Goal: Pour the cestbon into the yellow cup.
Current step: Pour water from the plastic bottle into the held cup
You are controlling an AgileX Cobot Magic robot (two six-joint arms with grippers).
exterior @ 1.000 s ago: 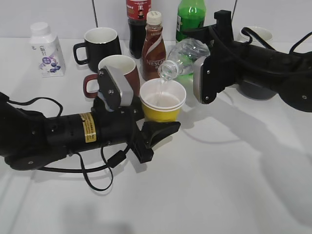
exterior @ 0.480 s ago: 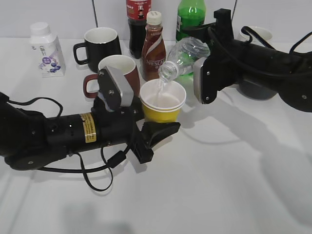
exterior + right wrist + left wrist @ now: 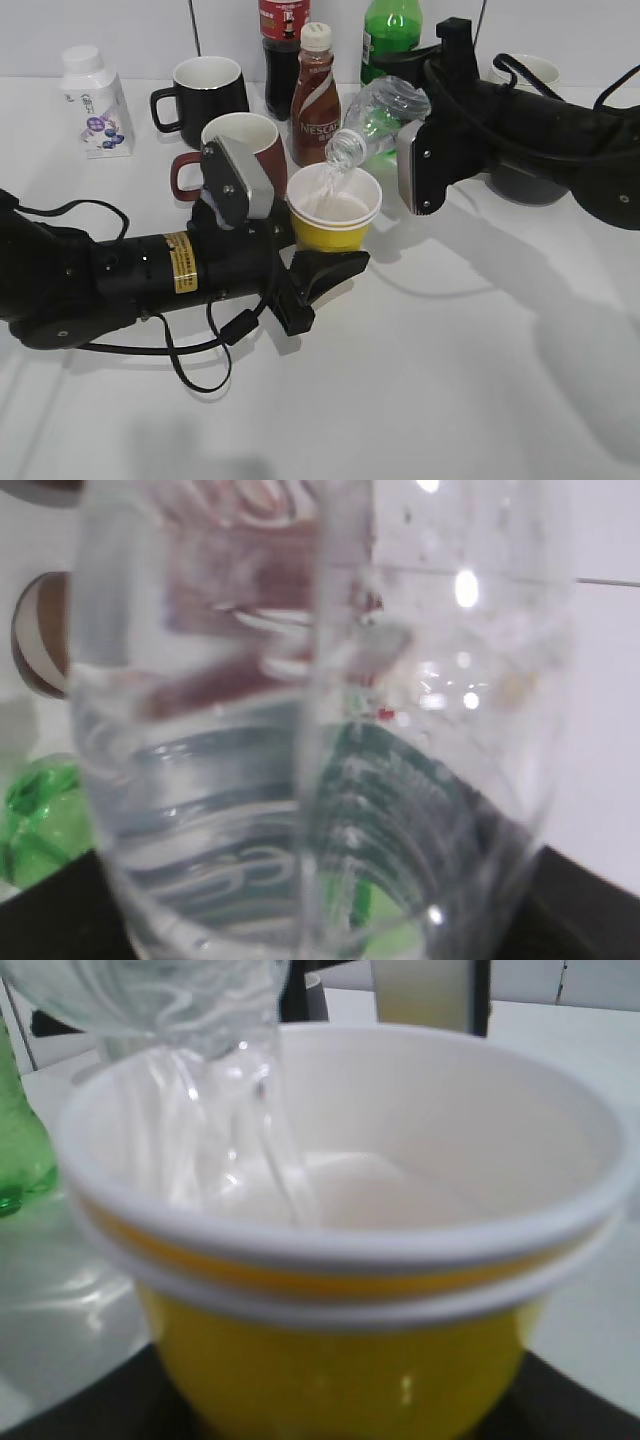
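Note:
The yellow cup [image 3: 333,211] is held above the white table, yellow outside and white inside, with water in it. My left gripper [image 3: 322,262] is shut on its lower body; the cup fills the left wrist view [image 3: 340,1360]. My right gripper [image 3: 425,150] is shut on the cestbon [image 3: 385,112], a clear capless bottle. It is tipped with its mouth over the cup's rim, and a thin stream of water falls into the cup [image 3: 275,1150]. The bottle fills the right wrist view [image 3: 320,780].
Behind the cup stand a maroon mug [image 3: 238,145], a black mug [image 3: 205,90], a brown Nescafe bottle [image 3: 315,100], a cola bottle [image 3: 282,40] and a green soda bottle [image 3: 390,35]. A white milk bottle [image 3: 95,100] is far left. A grey bowl [image 3: 525,180] sits behind my right arm.
The cestbon has tipped slightly further and its mouth has shifted a little. The water level in the yellow cup has risen. Both arms stay almost still.

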